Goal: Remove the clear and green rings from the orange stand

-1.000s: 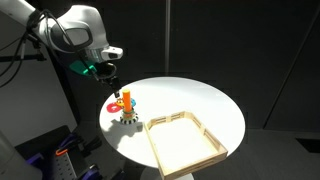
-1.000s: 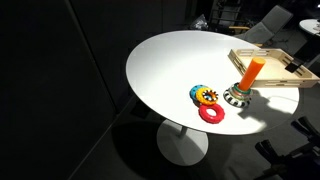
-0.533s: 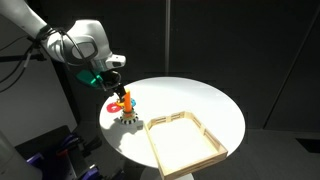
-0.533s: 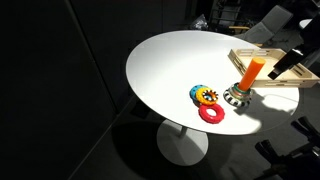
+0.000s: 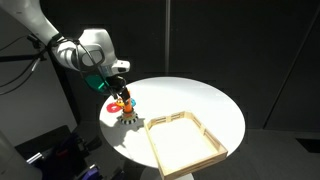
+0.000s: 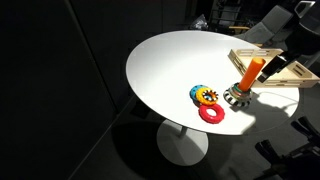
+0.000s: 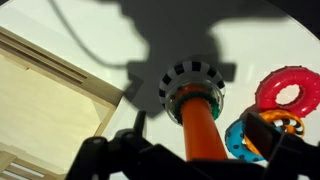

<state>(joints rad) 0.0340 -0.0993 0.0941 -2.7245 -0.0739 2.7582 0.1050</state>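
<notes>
White round bench [image 5: 200, 100] in a dark room. Orange stand [image 7: 200, 125] upright near the bench edge, clear ring [image 7: 172, 78] and green ring [image 7: 177, 101] around its base. Claw [image 7: 198, 140] spread wide, jaws flanking the peg. Red-pink ring [image 7: 290, 92] lies beside.

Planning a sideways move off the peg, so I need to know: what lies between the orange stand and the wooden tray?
Nothing. In the wrist view only bare white table, partly in shadow, separates the orange stand from the wooden tray.

On tabletop [image 6: 170, 60]: stand [image 6: 250, 74] upright, rings [image 7: 190, 76] around its base, between tray [image 6: 268, 62] and loose rings [image 6: 205, 95] lying just beside.
</notes>
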